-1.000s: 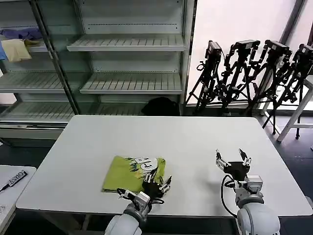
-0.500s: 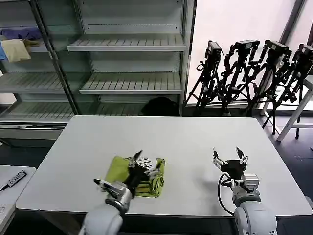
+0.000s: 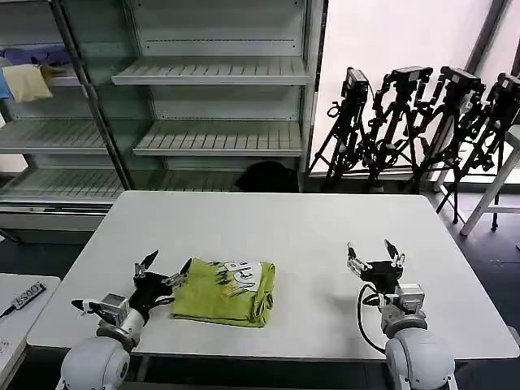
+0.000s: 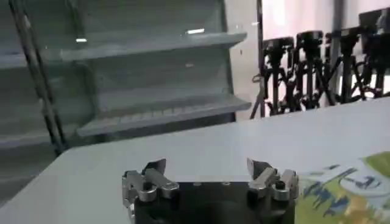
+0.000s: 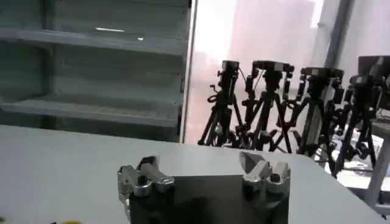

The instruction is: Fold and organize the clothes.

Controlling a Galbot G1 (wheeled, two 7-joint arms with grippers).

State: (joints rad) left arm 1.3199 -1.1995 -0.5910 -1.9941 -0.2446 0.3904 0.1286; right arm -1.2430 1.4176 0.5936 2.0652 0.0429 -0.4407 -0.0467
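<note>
The lime yellow-green T-shirt lies folded into a compact rectangle near the table's front edge, its white-and-dark print facing up. One corner of it appears in the left wrist view. My left gripper hovers open just left of the shirt, apart from it, with nothing between its fingers; the same gripper stands wide in its own wrist view. Over the front right of the table my right gripper is open and empty, well away from the shirt, and the right gripper faces bare table.
The white table has free room behind and right of the shirt. Grey shelves stand behind, holding pale yellow and blue-purple cloths at upper left. Camera tripods crowd the back right. A smaller table adjoins at left.
My left gripper moved away from the shirt's front right part and swung left across it to the shirt's left side. The shirt still lies folded. My right gripper drifted slightly left.
</note>
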